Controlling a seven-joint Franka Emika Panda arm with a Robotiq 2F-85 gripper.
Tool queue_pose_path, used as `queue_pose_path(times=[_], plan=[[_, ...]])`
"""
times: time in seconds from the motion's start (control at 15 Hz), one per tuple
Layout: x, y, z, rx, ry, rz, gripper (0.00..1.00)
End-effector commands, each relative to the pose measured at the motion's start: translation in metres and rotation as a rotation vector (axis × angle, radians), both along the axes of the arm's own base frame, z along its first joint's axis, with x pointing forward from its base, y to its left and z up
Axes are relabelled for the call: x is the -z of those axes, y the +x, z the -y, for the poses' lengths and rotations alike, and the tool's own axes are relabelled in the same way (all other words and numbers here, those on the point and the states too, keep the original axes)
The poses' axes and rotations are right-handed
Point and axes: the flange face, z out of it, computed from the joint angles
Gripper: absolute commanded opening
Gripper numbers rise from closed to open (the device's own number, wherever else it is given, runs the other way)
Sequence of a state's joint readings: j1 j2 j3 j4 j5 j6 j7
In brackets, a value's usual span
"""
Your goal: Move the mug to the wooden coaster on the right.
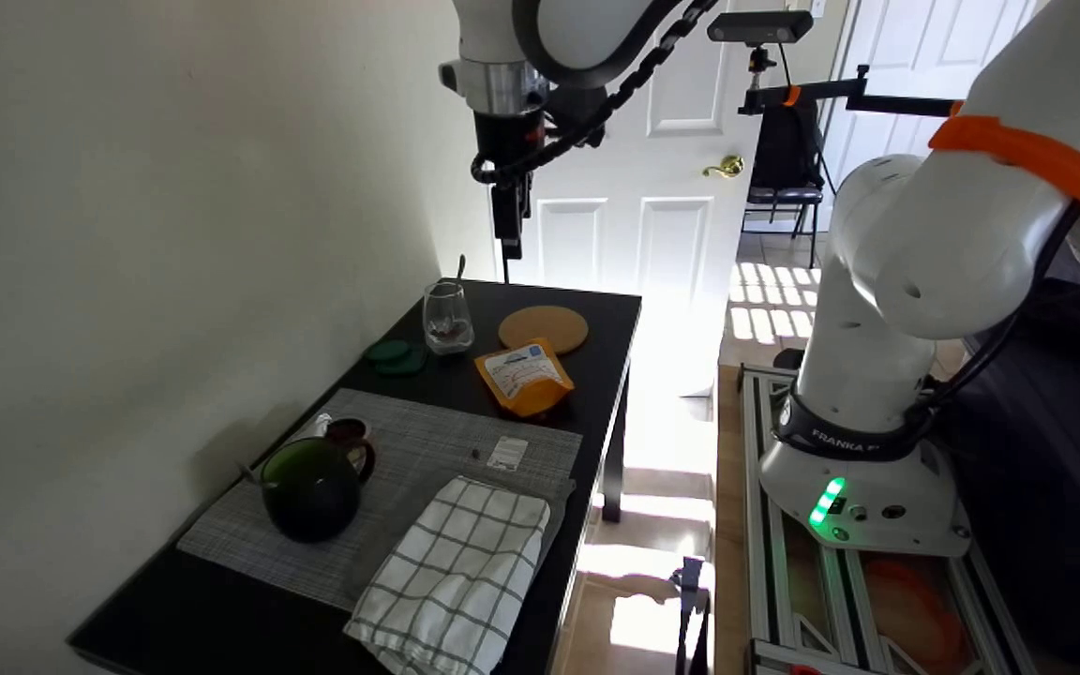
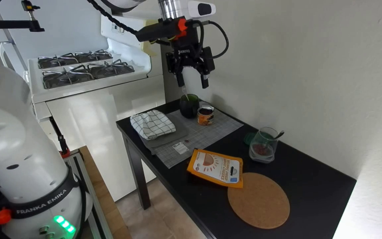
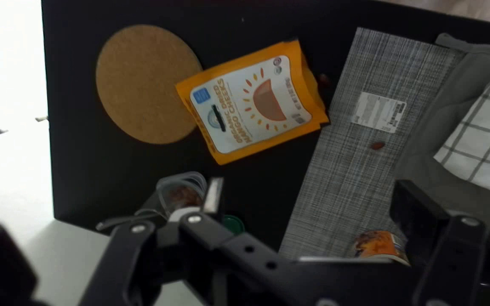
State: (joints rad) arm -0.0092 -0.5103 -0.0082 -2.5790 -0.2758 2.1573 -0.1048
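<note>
"So, where can the mug [image 1: 312,492] be found, relative to the tool [image 2: 193,82]?"

"Far lower, and well apart from it. The tool is held high over the desk [image 2: 310,186], its fingers [image 2: 205,81] spread wide, as is also shown in the wrist view. The mug is stood upright on the grey mat [image 3: 343,178], near the wall [image 2: 293,66], with an orange-labelled can [image 2: 206,118] set just beside it."

"And the wooden coaster [image 2: 259,202]?"

"That is laid off the mat, directly on the desk's black surface, towards the opposite end. Its edge is overlapped by an orange packet [image 3: 257,102]."

"How might the shapes and surfaces be described?"

"The mug is squat and bulging, its very dark body tinged green at the rim, with a looped handle; a slim stem [image 2: 186,95] is seen rising from its mouth. The coaster is flat, round, tan and finely speckled. The packet is creased, and printed with a half sun. The mat is tightly woven, and a white cloth [image 2: 153,123] checked in grey is folded on a quilted grey pad [image 3: 466,83]. Near the packet, a dark utensil [image 2: 280,134] is leaned in a clear, rounded glass [image 1: 446,314]."
</note>
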Motion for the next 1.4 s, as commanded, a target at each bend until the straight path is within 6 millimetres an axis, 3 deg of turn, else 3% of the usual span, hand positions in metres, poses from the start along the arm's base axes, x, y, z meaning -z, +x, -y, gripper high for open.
queue_pose_path(times=[0.0,0.07,0.13,0.27,0.6,0.93,1.2,1.33], plan=[[0.035,0.038,-0.022,-0.19,0.049,-0.003,1.0],[0.045,0.041,-0.025,-0.242,0.045,-0.047,1.0],[0.028,0.025,-0.022,-0.167,0.022,-0.003,1.0],[0.044,0.035,-0.025,-0.215,0.026,-0.044,1.0],[0.051,0.046,-0.029,-0.29,0.01,-0.019,1.0],[0.103,0.087,-0.079,-0.572,0.07,0.149,1.0],[0.16,0.107,-0.135,-0.756,0.151,0.194,1.0],[0.176,0.117,-0.168,-0.841,0.216,0.181,1.0]])
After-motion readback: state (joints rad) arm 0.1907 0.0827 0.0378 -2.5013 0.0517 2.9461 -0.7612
